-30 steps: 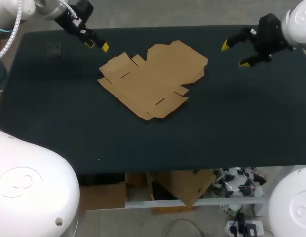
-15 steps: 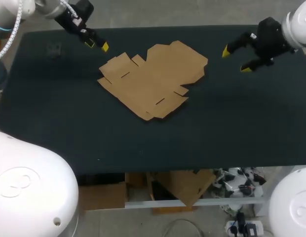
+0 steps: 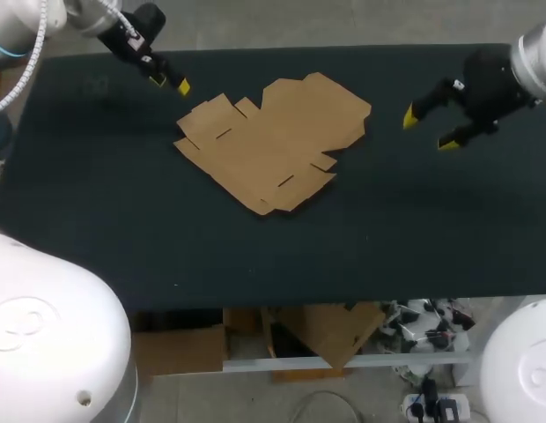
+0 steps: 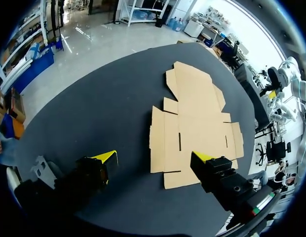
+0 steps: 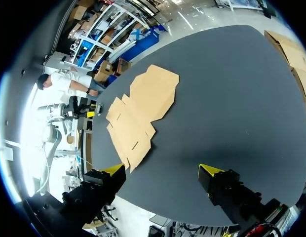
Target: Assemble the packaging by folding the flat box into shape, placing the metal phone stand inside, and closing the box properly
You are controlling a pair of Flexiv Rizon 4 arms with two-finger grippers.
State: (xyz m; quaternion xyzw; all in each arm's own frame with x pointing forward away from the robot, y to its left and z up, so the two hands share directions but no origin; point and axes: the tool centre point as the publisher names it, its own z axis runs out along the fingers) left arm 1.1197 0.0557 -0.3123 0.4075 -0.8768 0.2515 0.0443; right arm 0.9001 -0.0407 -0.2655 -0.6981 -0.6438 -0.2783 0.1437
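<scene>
A flat brown cardboard box blank [image 3: 273, 145] lies unfolded on the dark table, flaps spread out; it also shows ahead of both grippers [image 4: 195, 128] [image 5: 140, 111]. A small grey metal phone stand [image 3: 97, 85] rests near the far left corner, beside my left gripper's finger [image 4: 42, 168]. My left gripper [image 3: 170, 83] hovers open just beyond the blank's far left corner, holding nothing [image 4: 154, 158]. My right gripper [image 3: 428, 129] hangs open to the right of the blank, well apart from it, with nothing between its fingers [image 5: 162, 170].
The dark table top [image 3: 387, 229] stretches wide around the blank on all sides. Its near edge [image 3: 343, 300] runs in front of the blank.
My right gripper has drifted toward the near side and slightly right, away from the blank. The left gripper has stayed almost in place. The blank has not moved.
</scene>
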